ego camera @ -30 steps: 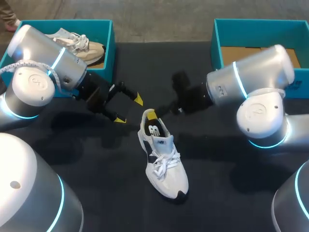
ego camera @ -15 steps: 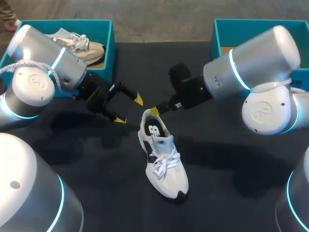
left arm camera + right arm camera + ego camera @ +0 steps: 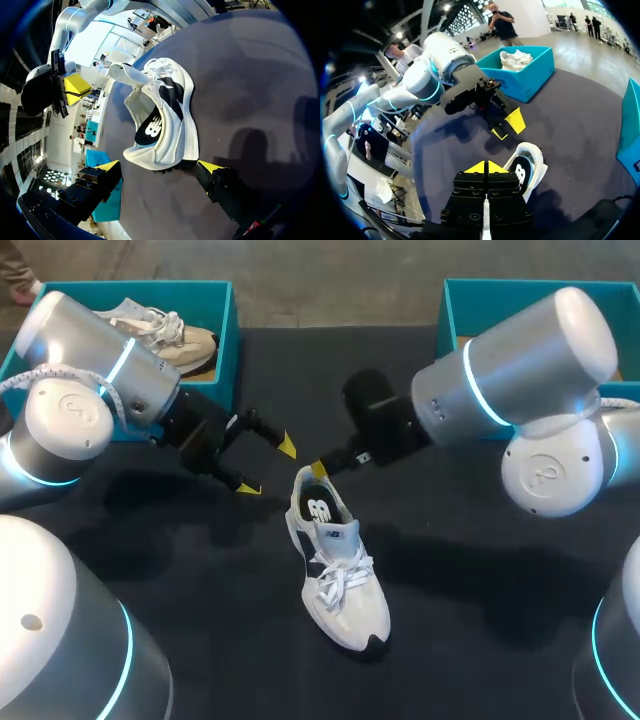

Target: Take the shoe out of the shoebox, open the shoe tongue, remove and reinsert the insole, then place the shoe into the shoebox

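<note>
A white sneaker with black trim [image 3: 335, 565] lies on the dark table, its heel toward the far side and its toe toward me. My right gripper [image 3: 317, 469] hovers well above the heel, its yellow tips pressed together with nothing seen between them [image 3: 485, 167]; the shoe [image 3: 527, 172] lies below and ahead of it. My left gripper [image 3: 267, 468] stands open a little to the left of the heel, not touching it. In the left wrist view the shoe's heel [image 3: 160, 115] is just ahead of the spread fingers [image 3: 107, 166].
A teal shoebox [image 3: 225, 330] at the back left holds a beige shoe [image 3: 175, 340]. A second teal shoebox [image 3: 450, 320] at the back right shows its cardboard floor, partly hidden by my right arm.
My right arm has swung up and slightly left, and its fingers have closed fully above the shoe's heel. The left arm and the shoe have not moved.
</note>
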Available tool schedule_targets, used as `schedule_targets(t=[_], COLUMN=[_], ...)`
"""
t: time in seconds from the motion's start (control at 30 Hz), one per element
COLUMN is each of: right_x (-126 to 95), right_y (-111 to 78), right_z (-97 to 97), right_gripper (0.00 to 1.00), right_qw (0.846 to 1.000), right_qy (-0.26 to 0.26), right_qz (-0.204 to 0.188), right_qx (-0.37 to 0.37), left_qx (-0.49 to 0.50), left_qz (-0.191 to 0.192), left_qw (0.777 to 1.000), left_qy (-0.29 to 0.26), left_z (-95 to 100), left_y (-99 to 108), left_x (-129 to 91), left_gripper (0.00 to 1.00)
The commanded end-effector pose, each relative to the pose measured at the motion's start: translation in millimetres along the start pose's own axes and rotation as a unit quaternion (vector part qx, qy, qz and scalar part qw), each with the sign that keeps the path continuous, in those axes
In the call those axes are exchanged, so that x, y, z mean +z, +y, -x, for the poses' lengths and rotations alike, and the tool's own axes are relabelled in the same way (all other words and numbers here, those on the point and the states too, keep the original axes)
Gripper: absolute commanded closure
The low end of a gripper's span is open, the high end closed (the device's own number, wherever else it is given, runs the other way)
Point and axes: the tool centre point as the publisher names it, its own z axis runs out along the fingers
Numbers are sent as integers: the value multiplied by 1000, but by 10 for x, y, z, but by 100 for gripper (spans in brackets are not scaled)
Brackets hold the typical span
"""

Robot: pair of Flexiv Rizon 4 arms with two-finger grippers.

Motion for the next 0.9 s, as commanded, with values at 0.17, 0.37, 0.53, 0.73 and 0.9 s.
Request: schedule_targets(t=[0.17,0.37,0.53,0.73,0.9], right_x=[11,17,55,70,95], right_y=[11,24,-71,-140,-169], right_z=[-20,19,45,139,186], right_gripper=[100,100,100,100,100], right_qw=[999,995,986,981,976], right_qy=[-35,-92,-156,-189,-213], right_qz=[-13,-32,-49,-46,-51], right_qx=[2,1,7,6,2], left_qx=[0,0,0,0,-8], left_qz=[1,1,1,1,4], left_qw=[1000,1000,1000,1000,1000], left_qy=[2,2,2,2,3], left_z=[4,4,4,4,7], left_y=[-3,-3,-3,-3,52], left_x=[5,5,5,5,-7], left_gripper=[0,0,0,0,0])
